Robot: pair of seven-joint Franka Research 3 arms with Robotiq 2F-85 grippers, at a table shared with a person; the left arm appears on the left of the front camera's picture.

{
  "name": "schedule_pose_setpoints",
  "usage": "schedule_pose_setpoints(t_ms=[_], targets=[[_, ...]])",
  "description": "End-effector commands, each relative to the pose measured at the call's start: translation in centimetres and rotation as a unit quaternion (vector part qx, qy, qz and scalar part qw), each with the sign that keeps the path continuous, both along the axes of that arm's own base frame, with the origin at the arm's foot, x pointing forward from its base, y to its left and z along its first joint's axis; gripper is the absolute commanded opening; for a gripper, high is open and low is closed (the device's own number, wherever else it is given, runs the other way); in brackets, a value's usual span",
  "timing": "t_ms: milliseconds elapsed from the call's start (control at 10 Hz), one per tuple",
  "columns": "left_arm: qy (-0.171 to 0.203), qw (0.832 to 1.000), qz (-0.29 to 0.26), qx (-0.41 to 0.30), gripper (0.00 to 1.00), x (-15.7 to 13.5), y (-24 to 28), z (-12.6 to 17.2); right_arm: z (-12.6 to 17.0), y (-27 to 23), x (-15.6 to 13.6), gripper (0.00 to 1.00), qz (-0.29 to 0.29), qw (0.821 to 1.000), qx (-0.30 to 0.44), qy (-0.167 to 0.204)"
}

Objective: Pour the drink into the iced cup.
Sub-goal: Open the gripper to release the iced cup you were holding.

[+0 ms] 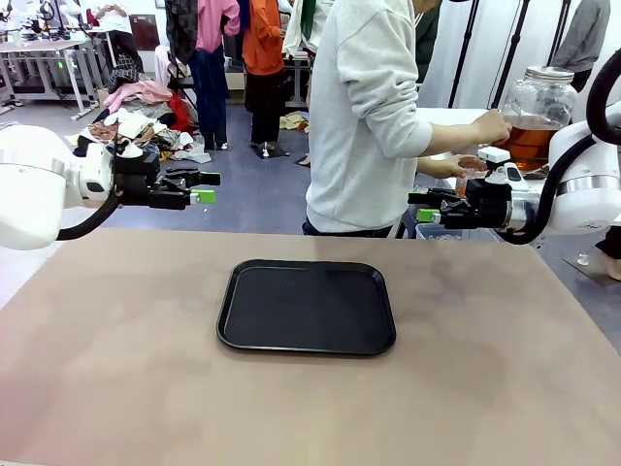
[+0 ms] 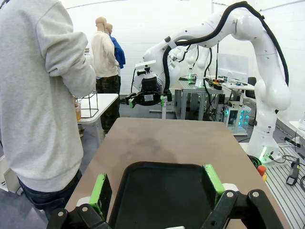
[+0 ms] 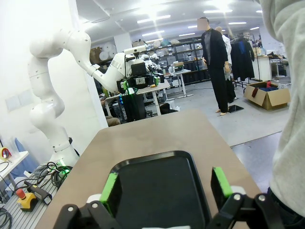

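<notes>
Tray (image 1: 307,306) sits bare mid-frame; both grippers, left (image 1: 199,186) and right (image 1: 427,207), hover wide and hold nothing. Person's hand (image 1: 490,127) works the tea jar (image 1: 537,115), upper right. Best wait.

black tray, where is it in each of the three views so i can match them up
Front view: the tray lies mid-table, between the two arms.
Left wrist view: bottom centre, between the left gripper's green pads.
Right wrist view: bottom centre, between the right gripper's green pads.
Shared landmark: the person in the grey sweatshirt at the table's far edge.
</notes>
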State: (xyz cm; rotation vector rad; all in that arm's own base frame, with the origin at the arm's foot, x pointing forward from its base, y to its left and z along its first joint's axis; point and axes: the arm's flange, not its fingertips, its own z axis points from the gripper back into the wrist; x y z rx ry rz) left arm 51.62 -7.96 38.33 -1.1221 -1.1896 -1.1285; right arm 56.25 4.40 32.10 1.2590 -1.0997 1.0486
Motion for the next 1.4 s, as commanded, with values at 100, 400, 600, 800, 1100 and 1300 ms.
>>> schedule_pose_setpoints(t_ms=[100,400,600,800,1100,1300], targets=[[-0.001,1.0,0.005,-0.004,1.0,0.1,-0.13,0.22,0.31,0.15,0.18,1.0,0.002,1.0,0.0,-0.001],[-0.001,1.0,0.005,-0.004,1.0,0.1,-0.13,0.22,0.31,0.15,0.18,1.0,0.002,1.0,0.0,-0.001],[-0.001,1.0,0.005,-0.004,1.0,0.1,-0.13,0.22,0.31,0.15,0.18,1.0,0.002,1.0,0.0,-0.001],[-0.001,1.0,0.005,-0.004,1.0,0.1,-0.13,0.22,0.31,0.15,0.18,1.0,0.002,1.0,0.0,-0.001],[-0.001,1.0,0.005,-0.004,1.0,0.1,-0.13,0.22,0.31,0.15,0.18,1.0,0.002,1.0,0.0,-0.001],[-0.001,1.0,0.005,-0.004,1.0,0.1,-0.13,0.22,0.31,0.15,0.18,1.0,0.002,1.0,0.0,-0.001]])
